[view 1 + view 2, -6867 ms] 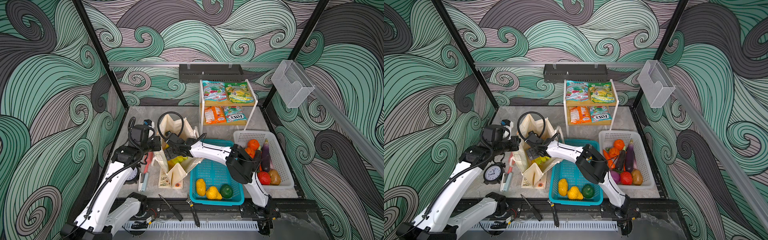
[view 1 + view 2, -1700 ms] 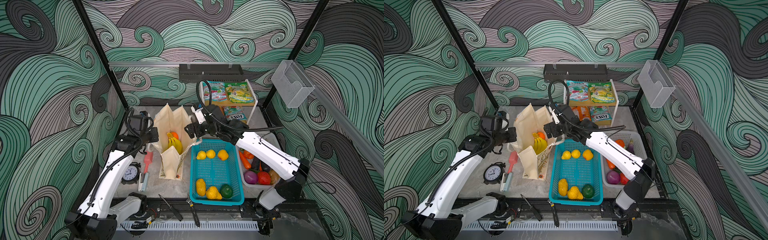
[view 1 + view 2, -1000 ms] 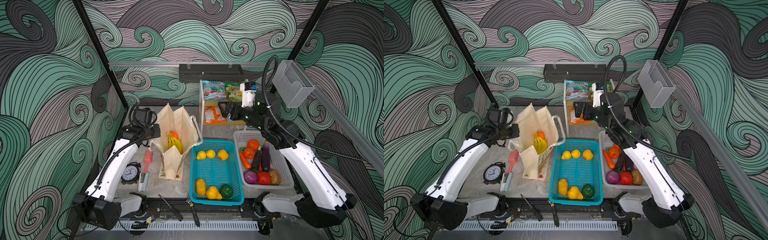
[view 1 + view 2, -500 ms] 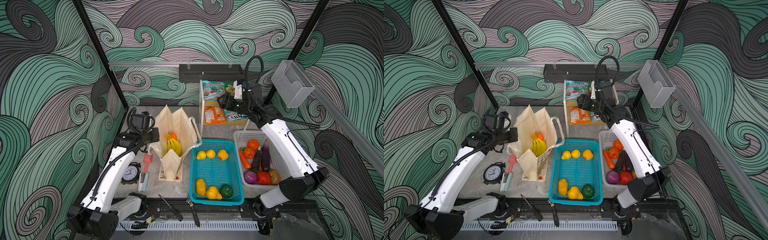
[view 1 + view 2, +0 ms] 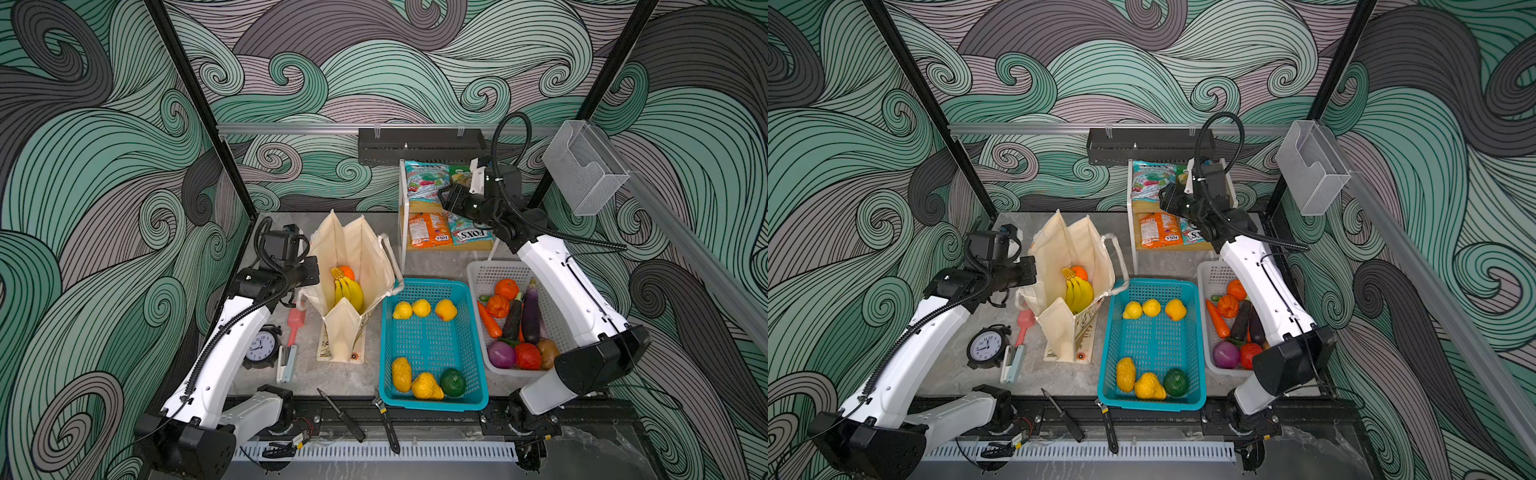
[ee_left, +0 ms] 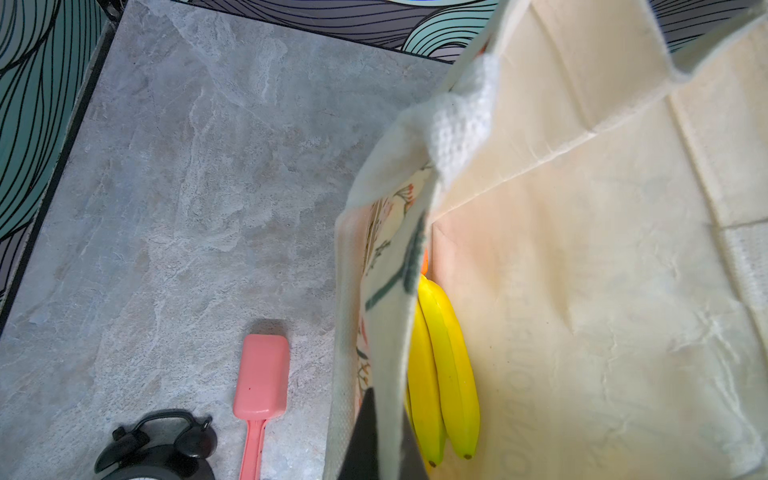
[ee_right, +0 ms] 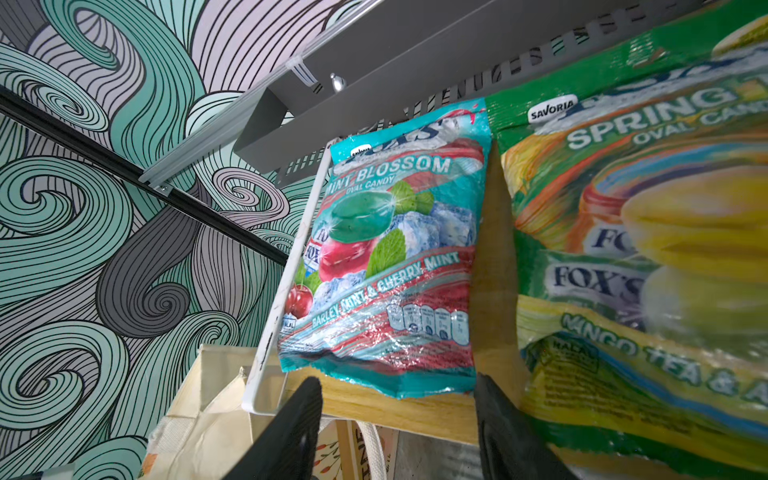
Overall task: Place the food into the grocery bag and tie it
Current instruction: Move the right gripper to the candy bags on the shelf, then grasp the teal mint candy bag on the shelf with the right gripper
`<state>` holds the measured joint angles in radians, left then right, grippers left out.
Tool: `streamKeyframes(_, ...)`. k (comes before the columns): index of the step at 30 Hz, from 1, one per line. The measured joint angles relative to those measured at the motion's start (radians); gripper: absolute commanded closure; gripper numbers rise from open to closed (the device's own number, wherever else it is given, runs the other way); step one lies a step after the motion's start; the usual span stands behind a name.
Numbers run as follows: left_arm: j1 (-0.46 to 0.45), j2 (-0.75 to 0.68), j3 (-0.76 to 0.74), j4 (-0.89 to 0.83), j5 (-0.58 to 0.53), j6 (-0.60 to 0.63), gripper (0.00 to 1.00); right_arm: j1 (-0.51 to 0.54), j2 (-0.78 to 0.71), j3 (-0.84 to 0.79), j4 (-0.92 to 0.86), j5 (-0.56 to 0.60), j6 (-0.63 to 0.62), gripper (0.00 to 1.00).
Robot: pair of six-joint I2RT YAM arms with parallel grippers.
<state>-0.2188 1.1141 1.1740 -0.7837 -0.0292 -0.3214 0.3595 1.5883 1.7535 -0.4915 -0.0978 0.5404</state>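
The left jaws pinch shut on the bag (image 5: 357,245) rim, its mouth gaping; the right jaws, half open, flank the teal packet (image 7: 386,266) at the shelf (image 7: 494,282) lip.

Grey marble tabletop (image 5: 316,378), as catalogued in both top views:
- 9 o'clock: canvas tote (image 5: 353,249), stood upright.
- 8 o'clock: black alarm clock (image 5: 260,347); pink spatula (image 5: 296,322) laid between clock and tote.
- 5 o'clock: teal mesh basket (image 5: 432,405).
- 3 o'clock: white mesh basket (image 5: 494,270).
- 1 o'clock: white-framed wooden shelf (image 5: 402,216).

Shelf, upper tier: Mint Blossom candy packet (image 7: 395,257) and green-yellow candy packet (image 7: 623,208), laid side by side. Lower tier: orange packet (image 5: 428,230) and teal packet (image 5: 469,235).
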Motion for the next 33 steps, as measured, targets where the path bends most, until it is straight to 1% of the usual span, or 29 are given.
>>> streamKeyframes(9, 0.001, -0.006, -0.008, 0.004, 0.000, 0.000, 1.00, 0.000, 0.017, -0.035, 0.045, -0.008, 0.022, 0.41)
streamKeyframes(11, 0.001, -0.006, -0.011, 0.008, 0.000, 0.000, 1.00, 0.000, 0.017, -0.043, 0.058, -0.008, 0.025, 0.43)
streamKeyframes(17, 0.007, -0.008, -0.014, 0.013, 0.000, 0.001, 1.00, -0.001, 0.023, -0.049, 0.092, -0.010, 0.035, 0.55)
streamKeyframes(19, 0.007, -0.012, -0.019, 0.014, 0.000, 0.001, 1.00, -0.001, 0.027, -0.050, 0.108, -0.012, 0.035, 0.64)
streamKeyframes(21, 0.007, -0.014, -0.020, 0.014, 0.000, 0.001, 1.00, -0.001, 0.031, -0.051, 0.124, -0.015, 0.037, 0.70)
streamKeyframes(24, 0.007, -0.019, -0.026, 0.018, 0.000, 0.000, 1.00, -0.001, 0.039, -0.050, 0.138, -0.022, 0.039, 0.76)
streamKeyframes(26, 0.007, -0.020, -0.026, 0.018, 0.000, 0.001, 1.00, -0.001, 0.047, -0.040, 0.136, -0.036, 0.037, 0.89)
streamKeyframes(27, 0.007, -0.020, -0.027, 0.018, 0.000, 0.001, 1.00, -0.001, 0.052, -0.032, 0.134, -0.043, 0.035, 0.94)
streamKeyframes(30, 0.007, -0.026, -0.034, 0.021, 0.000, 0.001, 1.00, -0.001, 0.063, -0.010, 0.128, -0.063, 0.034, 0.99)
streamKeyframes(33, 0.007, -0.028, -0.036, 0.021, 0.000, 0.001, 1.00, -0.001, 0.063, 0.013, 0.111, -0.072, 0.028, 0.99)
